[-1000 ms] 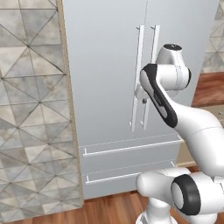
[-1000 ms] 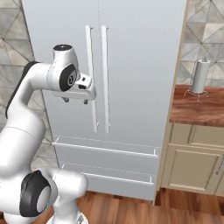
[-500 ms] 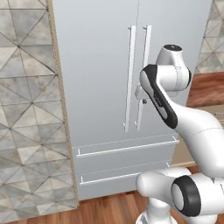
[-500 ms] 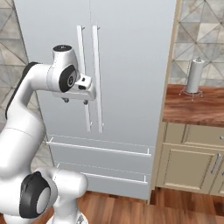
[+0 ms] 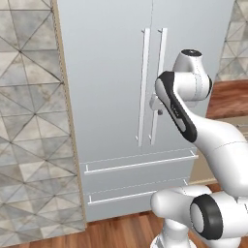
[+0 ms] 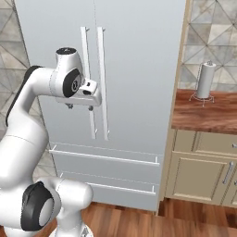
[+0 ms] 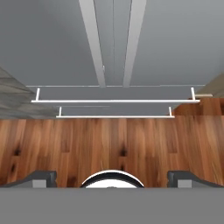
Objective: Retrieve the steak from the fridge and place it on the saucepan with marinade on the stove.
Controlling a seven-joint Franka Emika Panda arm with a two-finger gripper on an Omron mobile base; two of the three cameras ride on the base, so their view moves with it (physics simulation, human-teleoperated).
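The fridge (image 5: 111, 97) fills the frame's centre, doors closed. The hand (image 6: 79, 107) hangs empty, fingers spread, before the stiff bar handles (image 5: 151, 87); grip one mid-length. Steak presumably inside.

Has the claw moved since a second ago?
Yes: against the fridge handles, the claw has shifted slightly right in the right base view, carried by the base.

Tiled wall (image 5: 29, 121), wood floor (image 7: 109, 144), beige cabinets (image 6: 203, 171), wooden countertop (image 6: 208, 113)
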